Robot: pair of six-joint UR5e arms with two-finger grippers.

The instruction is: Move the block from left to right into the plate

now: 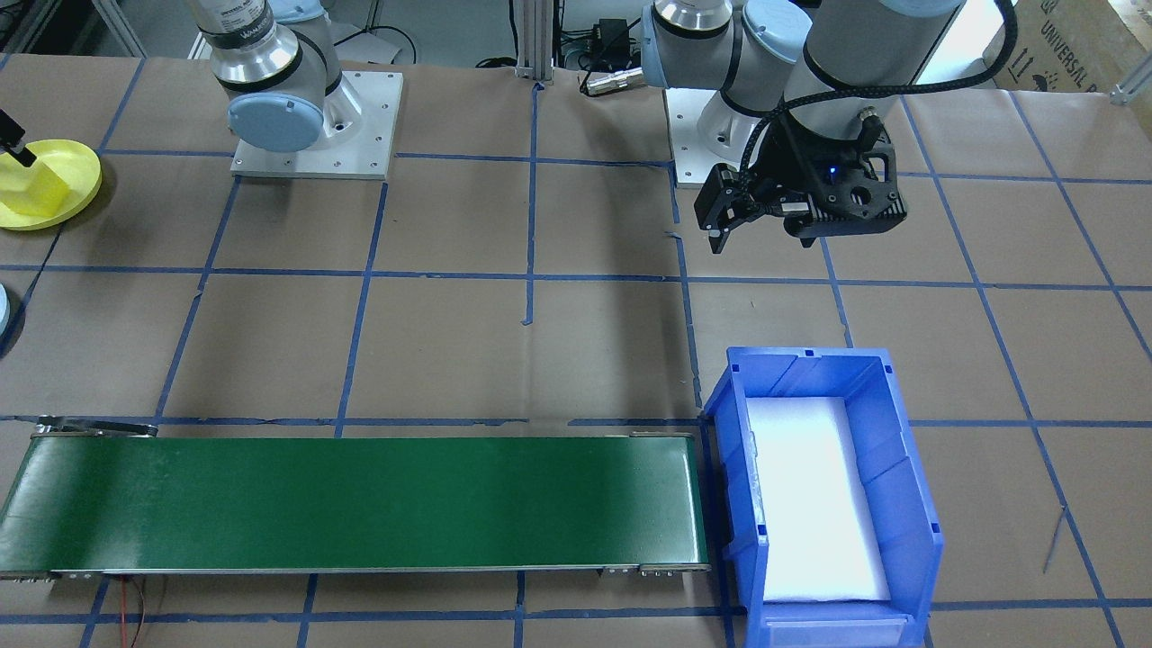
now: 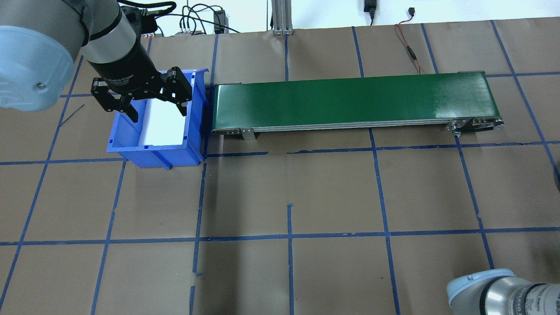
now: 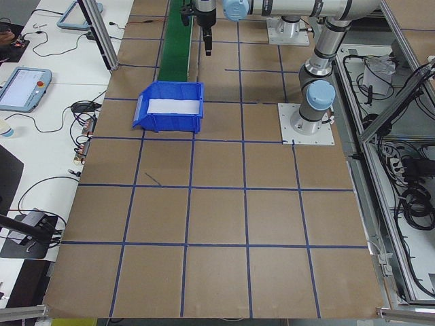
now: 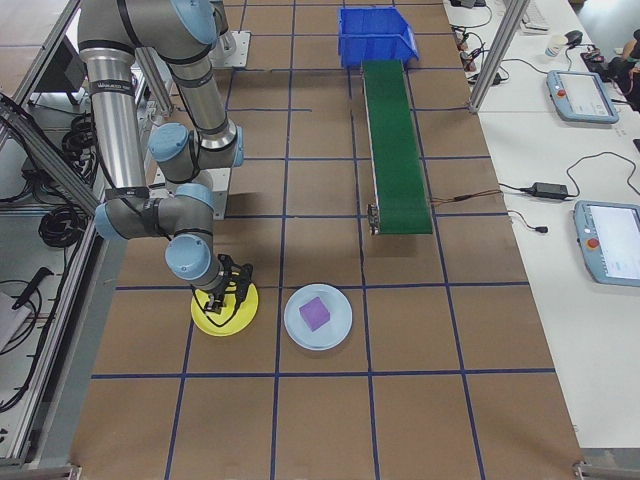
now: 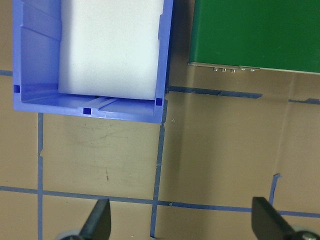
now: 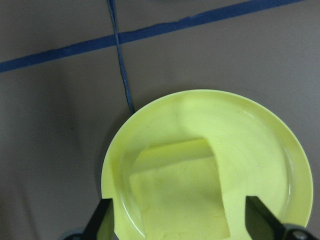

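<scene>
The yellow block [image 6: 177,192] is lying inside the yellow plate [image 6: 272,132], in the lower middle of the right wrist view, and its near part is running out of the bottom edge of that picture. The right claw [image 6: 182,227] is hanging directly above it. Its two dark fingers [image 6: 100,220] are showing at the lower left and lower right corners, standing apart, with the block between them. The fingers are not touching the block, only framing it. In the front-facing view the plate [image 1: 67,162] is sitting at the far left edge of the tabletop [image 1: 450,342].

The left claw [image 2: 142,103] is hovering at the upper left of the overhead view, above the bare tabletop beside the blue bin [image 2: 155,155], with its jaws wide apart and holding nothing. The bin is standing just beside the end of the green conveyor belt [image 2: 354,100]. In the right side view a pale blue plate [image 4: 335,325] with a purple block [image 4: 316,313] is lying near the yellow plate.
</scene>
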